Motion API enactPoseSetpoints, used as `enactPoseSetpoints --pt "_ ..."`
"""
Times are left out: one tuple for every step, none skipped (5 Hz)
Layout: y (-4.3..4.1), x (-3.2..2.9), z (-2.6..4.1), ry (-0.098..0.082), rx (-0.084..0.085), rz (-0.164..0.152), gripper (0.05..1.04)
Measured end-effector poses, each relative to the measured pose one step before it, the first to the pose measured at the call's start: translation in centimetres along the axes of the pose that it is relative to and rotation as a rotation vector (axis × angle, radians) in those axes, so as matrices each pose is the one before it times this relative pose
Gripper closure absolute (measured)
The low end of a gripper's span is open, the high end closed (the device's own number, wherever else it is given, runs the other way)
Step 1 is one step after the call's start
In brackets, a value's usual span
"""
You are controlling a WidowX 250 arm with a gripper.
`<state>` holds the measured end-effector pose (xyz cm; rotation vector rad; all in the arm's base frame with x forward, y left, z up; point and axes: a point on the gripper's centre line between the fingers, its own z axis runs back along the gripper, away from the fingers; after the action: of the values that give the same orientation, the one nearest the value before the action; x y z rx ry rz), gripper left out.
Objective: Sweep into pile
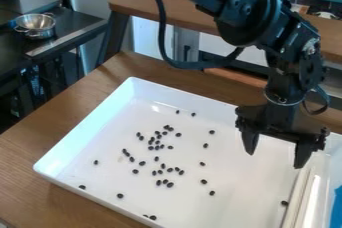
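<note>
Black beans lie scattered in a white tray on a wooden table, many of them in loose groups left of the tray's middle. Others sit apart: two towards the far side, several in a ragged line to the right of the groups, a few near the left and near walls, and one just beside the pale rods at the right side of the tray. The black gripper hangs over the tray's right part, pointing down, its jaws spread wide with nothing held between them. One fingertip is close to the far end of the rods; whether it touches them I cannot tell. Part of a blue thing shows at the right edge. Behind the table is a wooden shelf, and a metal bowl stands on a dark counter at the upper left
</note>
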<state>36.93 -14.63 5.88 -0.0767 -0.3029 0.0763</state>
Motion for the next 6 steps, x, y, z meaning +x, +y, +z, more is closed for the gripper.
enactPoseSetpoints --pt "0.258 -0.713 -1.286 0.0346 0.0165 0.0050 0.084" --pt "-0.280 -0.340 -0.994 0.0201 0.0016 0.0317 0.084" --pt "-1.147 -0.247 -0.180 -0.0044 -0.0316 0.0254 0.084" --pt "-0.436 0.014 -0.763 0.0165 -0.0107 0.0269 0.084" --pt "-0.264 -0.004 -0.681 0.0051 0.0085 0.0040 0.084" --pt "-0.707 -0.356 -0.402 0.0005 0.0059 -0.0092 0.084"
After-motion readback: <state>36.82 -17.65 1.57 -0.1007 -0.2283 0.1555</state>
